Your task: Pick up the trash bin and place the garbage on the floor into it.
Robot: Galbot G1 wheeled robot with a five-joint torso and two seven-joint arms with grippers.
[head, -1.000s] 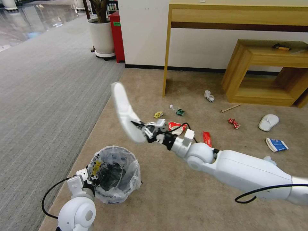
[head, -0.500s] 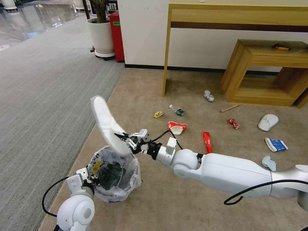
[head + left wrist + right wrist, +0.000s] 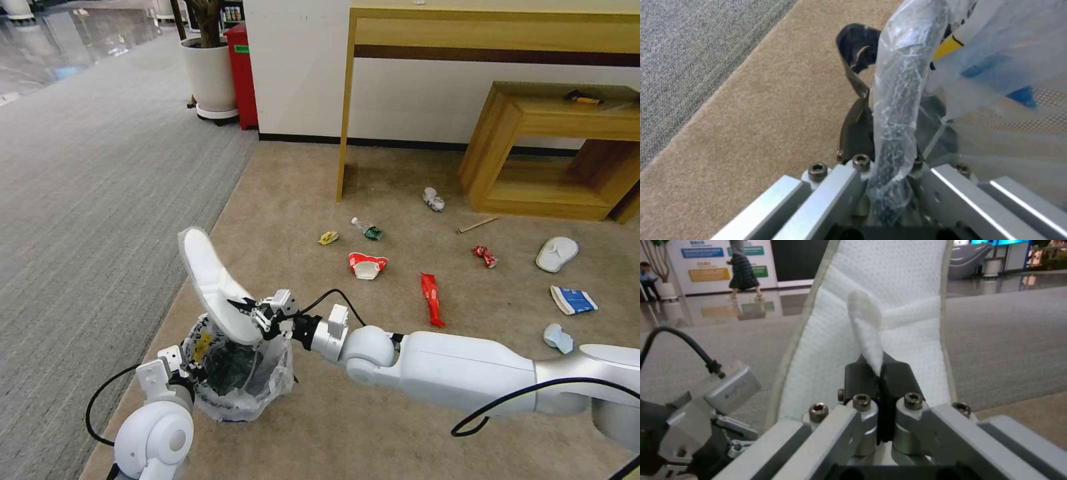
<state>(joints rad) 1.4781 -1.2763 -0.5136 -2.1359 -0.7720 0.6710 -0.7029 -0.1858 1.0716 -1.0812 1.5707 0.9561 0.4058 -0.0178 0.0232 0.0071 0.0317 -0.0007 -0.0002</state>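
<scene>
The trash bin (image 3: 240, 373), dark and lined with a clear bag, stands on the beige floor (image 3: 300, 193). My left gripper (image 3: 189, 362) is shut on its bagged rim (image 3: 896, 110). My right gripper (image 3: 245, 311) is shut on the strap of a white slipper (image 3: 210, 280), pinched between its pads (image 3: 865, 380). The slipper (image 3: 893, 290) tilts up, its lower end over the bin's mouth. Garbage lies beyond: a red cup (image 3: 366, 265), red wrapper (image 3: 432, 299), small bottle (image 3: 367, 229), crushed can (image 3: 486, 256), wooden stick (image 3: 477, 225), second slipper (image 3: 557, 254) and blue-white packet (image 3: 573, 300).
A tall wooden desk leg (image 3: 345, 120) and a low wooden shelf (image 3: 553, 153) stand at the back. Grey striped carpet (image 3: 100, 200) runs along the left. A white plant pot (image 3: 211, 77) and a red box bin (image 3: 243, 73) sit far back left.
My right arm has swung left and down with the slipper, from mid-carpet to just over the bin. The left arm and the bin have stayed put.
</scene>
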